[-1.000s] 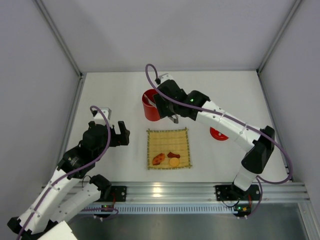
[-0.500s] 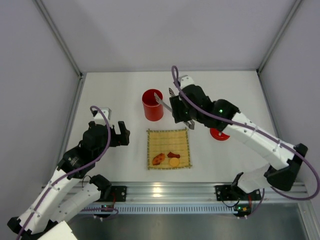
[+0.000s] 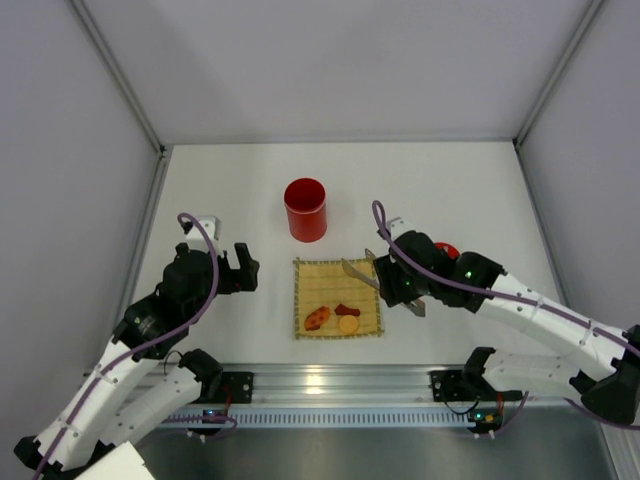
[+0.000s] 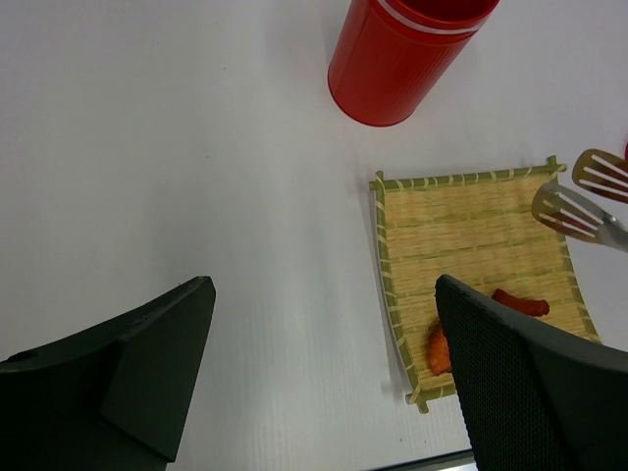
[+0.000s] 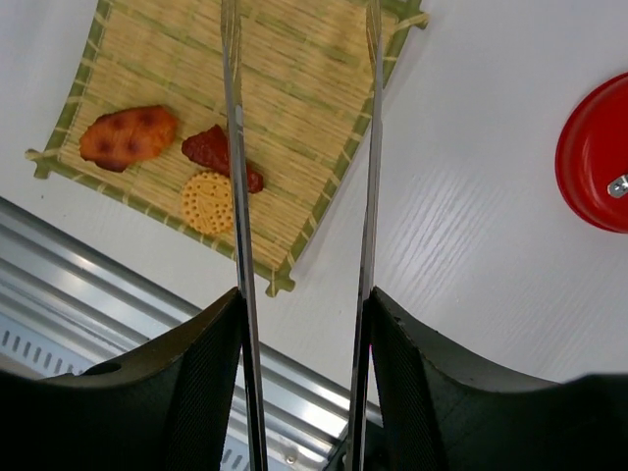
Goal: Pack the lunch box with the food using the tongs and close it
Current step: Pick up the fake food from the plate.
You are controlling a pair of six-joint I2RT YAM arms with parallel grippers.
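Note:
The red lunch box (image 3: 305, 209) (image 4: 402, 54) stands open behind the bamboo mat (image 3: 338, 280) (image 5: 294, 88). Its red lid (image 5: 599, 157) (image 3: 447, 250) lies right of the mat, partly hidden by my right arm in the top view. On the mat's near part lies the food: an orange slice (image 5: 128, 135) (image 3: 318, 318), a dark red piece (image 5: 221, 152) and a yellow round (image 5: 208, 201) (image 3: 348, 324). My right gripper (image 3: 398, 283) (image 5: 302, 314) is shut on the silver tongs (image 5: 234, 147) (image 4: 579, 211), whose tips hover apart over the mat's far right corner. My left gripper (image 3: 240, 268) (image 4: 324, 363) is open and holds nothing, left of the mat.
An aluminium rail (image 3: 320, 380) runs along the table's near edge, close to the mat. Grey walls enclose the table on the left, the right and at the back.
My right arm has carried the tongs from over the lunch box toward the near rail and right, down to the mat's right edge. The left arm has stayed still.

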